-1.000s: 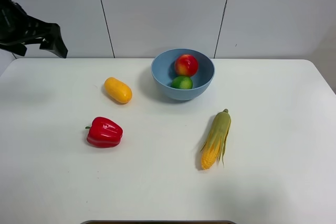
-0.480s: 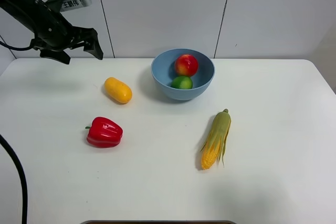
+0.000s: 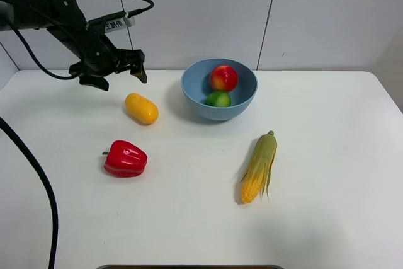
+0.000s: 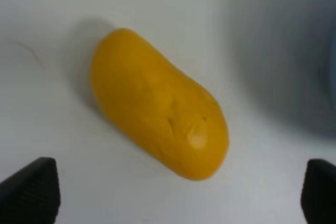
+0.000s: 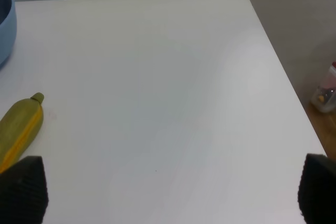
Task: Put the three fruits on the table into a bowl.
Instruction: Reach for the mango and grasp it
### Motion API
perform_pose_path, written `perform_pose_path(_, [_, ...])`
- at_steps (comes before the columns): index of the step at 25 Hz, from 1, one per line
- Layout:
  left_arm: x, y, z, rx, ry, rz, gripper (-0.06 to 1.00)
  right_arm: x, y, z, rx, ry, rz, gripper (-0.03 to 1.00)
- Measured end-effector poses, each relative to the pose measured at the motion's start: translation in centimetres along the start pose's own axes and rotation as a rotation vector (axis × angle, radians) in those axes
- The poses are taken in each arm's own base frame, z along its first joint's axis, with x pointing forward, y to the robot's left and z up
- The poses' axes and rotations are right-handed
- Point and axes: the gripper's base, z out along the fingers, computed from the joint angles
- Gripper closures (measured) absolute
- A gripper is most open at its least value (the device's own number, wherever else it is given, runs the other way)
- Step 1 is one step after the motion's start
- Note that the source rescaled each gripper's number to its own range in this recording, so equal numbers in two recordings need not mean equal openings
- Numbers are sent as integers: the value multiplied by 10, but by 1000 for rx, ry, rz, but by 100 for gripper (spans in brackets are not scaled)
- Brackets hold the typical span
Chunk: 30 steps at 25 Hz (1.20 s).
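The left jaws are hanging released over the mango (image 3: 141,108) lying on the counter (image 3: 327,155) beside the bowl (image 3: 189,94), which is holding the apple (image 3: 223,77) and lime (image 3: 218,99); the right jaws are gaping too.

The table (image 3: 327,155) is smooth matt white. The bowl (image 3: 220,113) looks smooth and glossy, as do the apple (image 3: 223,77), the lime (image 3: 218,99) and the plastic-looking red pepper (image 3: 126,159). The mango (image 4: 157,103) is smooth, satin, slightly dented. The corn (image 3: 258,168) has a dull, ribbed husk. The right gripper (image 5: 170,190) has matt black pads (image 5: 23,190) with fine knurling.
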Motion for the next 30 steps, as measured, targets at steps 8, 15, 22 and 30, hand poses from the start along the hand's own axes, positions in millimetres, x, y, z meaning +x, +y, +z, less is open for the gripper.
perform_pose_path(8, [7,-2,28,-27,18,-81,23,0,0,0,0,0,0,10])
perform_pose_path(15, [10,2,44,-40,30,-116,23,0,0,0,0,0,0,10])
perform_pose_path(22, [13,3,60,-44,28,-139,23,0,0,0,0,0,0,10])
perform_pose_path(30, [17,1,79,-42,12,-158,23,0,0,0,0,0,0,10])
